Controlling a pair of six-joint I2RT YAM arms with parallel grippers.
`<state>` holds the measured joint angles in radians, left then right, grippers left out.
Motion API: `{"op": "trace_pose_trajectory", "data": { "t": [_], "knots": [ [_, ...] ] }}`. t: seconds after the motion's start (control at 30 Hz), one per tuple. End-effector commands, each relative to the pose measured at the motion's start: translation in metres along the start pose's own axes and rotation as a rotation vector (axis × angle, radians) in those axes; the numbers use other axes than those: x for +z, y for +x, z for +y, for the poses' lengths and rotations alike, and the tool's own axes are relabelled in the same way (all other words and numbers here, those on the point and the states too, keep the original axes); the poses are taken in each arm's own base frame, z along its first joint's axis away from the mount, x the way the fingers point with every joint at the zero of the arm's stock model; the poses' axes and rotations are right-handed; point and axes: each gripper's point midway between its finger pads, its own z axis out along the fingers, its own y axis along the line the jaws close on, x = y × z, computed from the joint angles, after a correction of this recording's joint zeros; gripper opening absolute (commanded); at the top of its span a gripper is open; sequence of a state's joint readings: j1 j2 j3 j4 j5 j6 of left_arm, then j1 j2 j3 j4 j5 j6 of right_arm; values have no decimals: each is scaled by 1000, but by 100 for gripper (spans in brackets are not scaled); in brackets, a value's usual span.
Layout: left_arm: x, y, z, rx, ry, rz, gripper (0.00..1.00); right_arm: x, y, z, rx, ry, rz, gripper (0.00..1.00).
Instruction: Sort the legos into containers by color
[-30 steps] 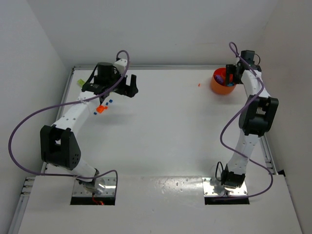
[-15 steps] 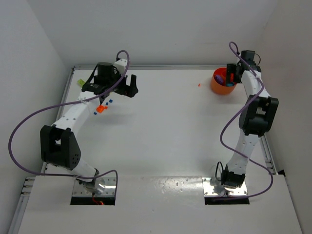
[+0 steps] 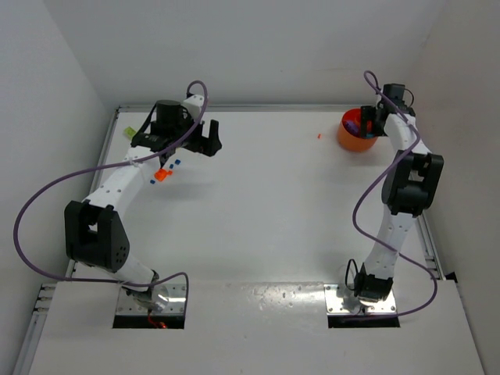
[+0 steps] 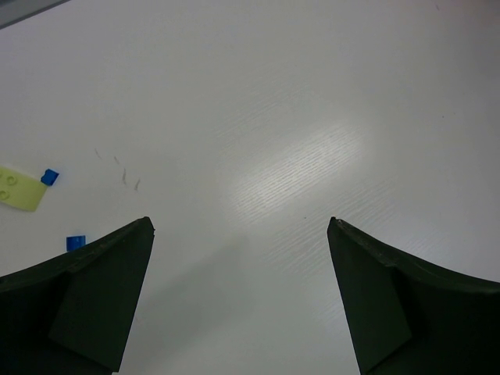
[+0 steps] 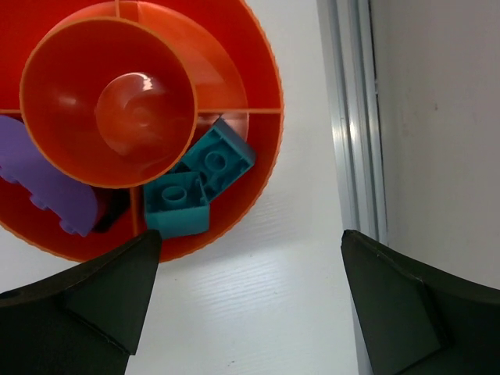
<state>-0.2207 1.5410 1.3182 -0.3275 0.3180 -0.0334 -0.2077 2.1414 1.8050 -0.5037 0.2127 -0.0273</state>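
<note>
right gripper (image 3: 370, 121) over bowl (image 3: 353, 141), jaws wide

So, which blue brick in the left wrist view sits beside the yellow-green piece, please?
The upper blue brick, at a corner of the yellow-green piece; the lower blue brick lies alone.

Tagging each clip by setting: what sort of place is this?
Probably a robot lab test cell: a white table enclosed by plain white walls, left arm and right arm bolted at its near edge.
</note>
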Motion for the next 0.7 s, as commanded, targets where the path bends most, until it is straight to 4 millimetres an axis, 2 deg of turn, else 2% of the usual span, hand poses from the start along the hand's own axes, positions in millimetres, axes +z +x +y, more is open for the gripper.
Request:
{"op": "trace_pose_trajectory", "data": {
  "t": [0.0, 0.03, 0.4, 0.53, 0.67],
  "knots": [
    [1, -2, 2, 17, 8, -13, 100, -3, -12, 1, 2, -1, -33, 98],
    [1, -2, 2, 17, 8, -13, 100, -4, -13, 7, -5, -15, -36, 98],
    [1, -2, 0, 17, 17, -13, 100, -5, -16, 23, 22, -99, -49, 98],
    [1, -2, -1, 17, 26, -14, 100, -16, -27, 38, 55, -192, -79, 98],
    [1, -2, -1, 17, 26, -14, 100, -35, -41, 39, 77, -223, -123, 98]
  ]
}}
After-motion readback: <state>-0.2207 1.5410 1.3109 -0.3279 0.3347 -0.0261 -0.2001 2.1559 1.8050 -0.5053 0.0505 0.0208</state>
